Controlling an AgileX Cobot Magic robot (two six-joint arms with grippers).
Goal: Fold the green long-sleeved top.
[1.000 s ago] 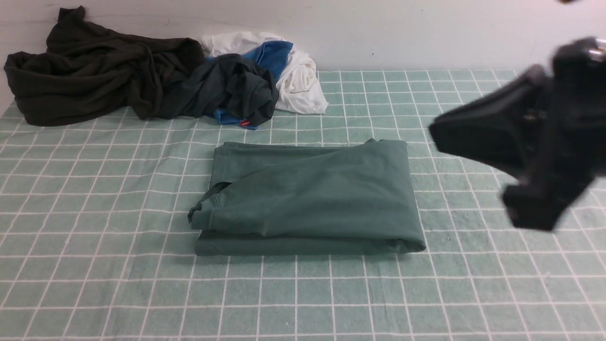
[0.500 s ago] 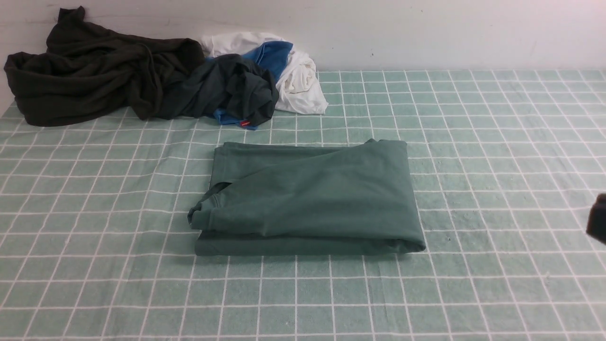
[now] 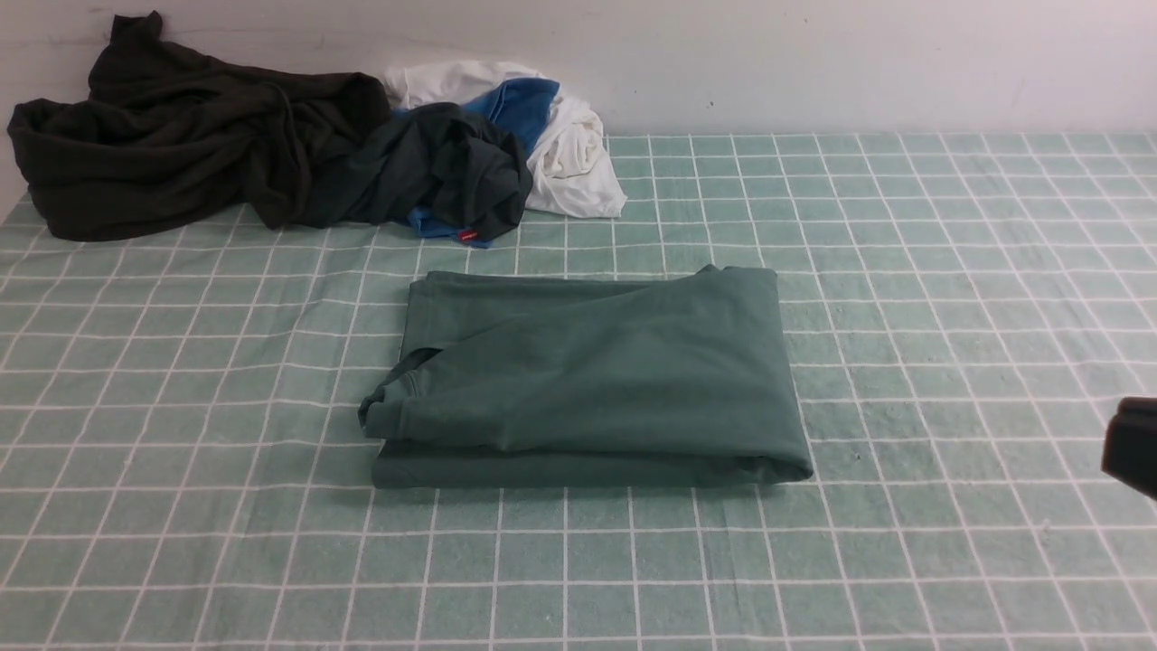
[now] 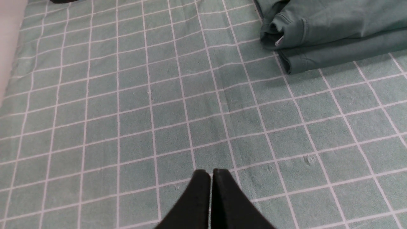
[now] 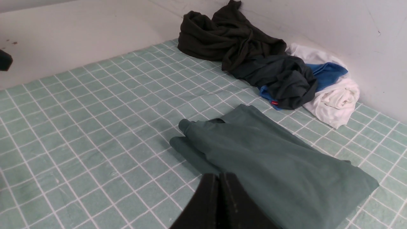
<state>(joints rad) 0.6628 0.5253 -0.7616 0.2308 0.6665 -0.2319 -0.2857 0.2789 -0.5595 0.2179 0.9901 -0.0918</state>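
green long-sleeved top [image 3: 592, 380] folded, job looks done
lies as a neat rectangle mid worktop [image 3: 949, 271], w/ dark and white clothes piled at the far wall; nothing obvious left to fold. left gripper [image 4: 211, 173] well above bare cloth beside the top, right gripper [image 5: 219, 176] raised off to the right of it, both w/ jaws pressed together, empty

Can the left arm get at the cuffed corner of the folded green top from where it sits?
Probably yes. The left gripper is shut and empty, and only bare checked green tablecloth lies between it and the folded sage-green long-sleeved top.
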